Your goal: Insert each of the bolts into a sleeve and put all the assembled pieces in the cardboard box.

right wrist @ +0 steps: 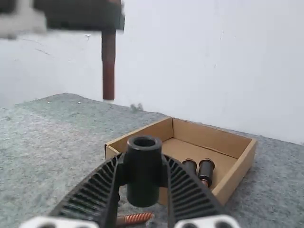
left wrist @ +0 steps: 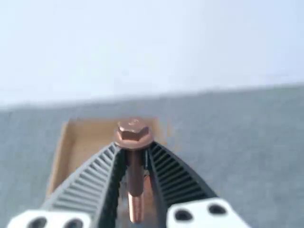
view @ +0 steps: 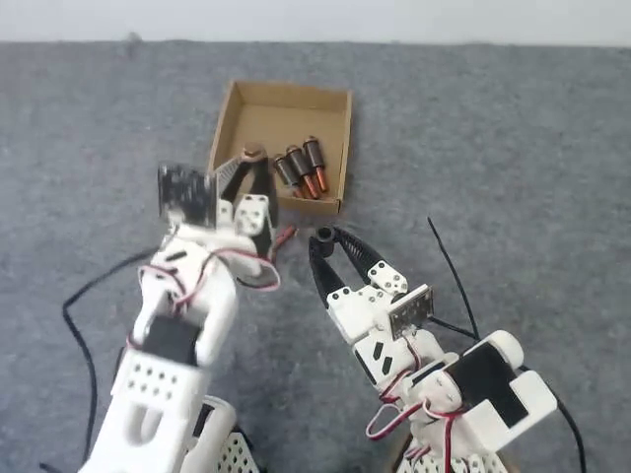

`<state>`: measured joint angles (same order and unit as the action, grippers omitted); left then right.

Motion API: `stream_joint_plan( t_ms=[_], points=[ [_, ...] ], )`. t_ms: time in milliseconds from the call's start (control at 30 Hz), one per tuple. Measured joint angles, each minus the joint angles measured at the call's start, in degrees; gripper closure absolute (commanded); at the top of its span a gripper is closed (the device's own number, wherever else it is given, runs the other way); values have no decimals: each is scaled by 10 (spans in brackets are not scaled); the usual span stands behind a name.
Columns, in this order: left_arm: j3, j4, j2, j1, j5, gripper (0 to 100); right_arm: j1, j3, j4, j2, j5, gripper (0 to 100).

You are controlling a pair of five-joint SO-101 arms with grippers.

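Bolt [left wrist: 134, 159] status from my end: 1 copper-coloured bolt with a hex head is pinched by its shank between the ribbed black fingers of the left gripper [view: 253, 163]. Its head is up and its threaded end points down. On the high view it sits above the cardboard box [view: 233, 116], over the corner nearest the left arm. The right wrist camera catches that same shank hanging upright, well above the carpet.

The right gripper [view: 326, 237] is clenched around 1 black sleeve [right wrist: 143, 166]. The sleeve stands upright with its open bore facing up, just outside the box wall that faces the arms. Bolt and sleeve are apart.

Inside the box, 3 assembled pieces [view: 299, 169] lie side by side close to that same wall. 1 loose bolt [right wrist: 134, 219] lies flat on the carpet just outside the wall, below the right gripper.

The surface is a grey, flecked carpet [view: 513, 128] running all round the box. Beyond the box's far side it meets a plain white wall [right wrist: 213, 57]. Thin black cables [view: 449, 266] trail over the carpet on the arms' side of the box.
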<state>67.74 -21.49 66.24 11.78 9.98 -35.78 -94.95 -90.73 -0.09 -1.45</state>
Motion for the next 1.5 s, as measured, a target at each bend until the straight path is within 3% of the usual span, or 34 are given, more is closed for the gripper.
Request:
stream_joint_plan(
  t_ms=[300,633,1500],
  points=[
    [10,-2,57,42,0,987,0,0,0,0,0,993],
    [10,-84,57,156,0,987,0,0,0,0,0,993],
    [1,-13,-19,164,0,987,0,0,0,0,0,993]
  ],
)
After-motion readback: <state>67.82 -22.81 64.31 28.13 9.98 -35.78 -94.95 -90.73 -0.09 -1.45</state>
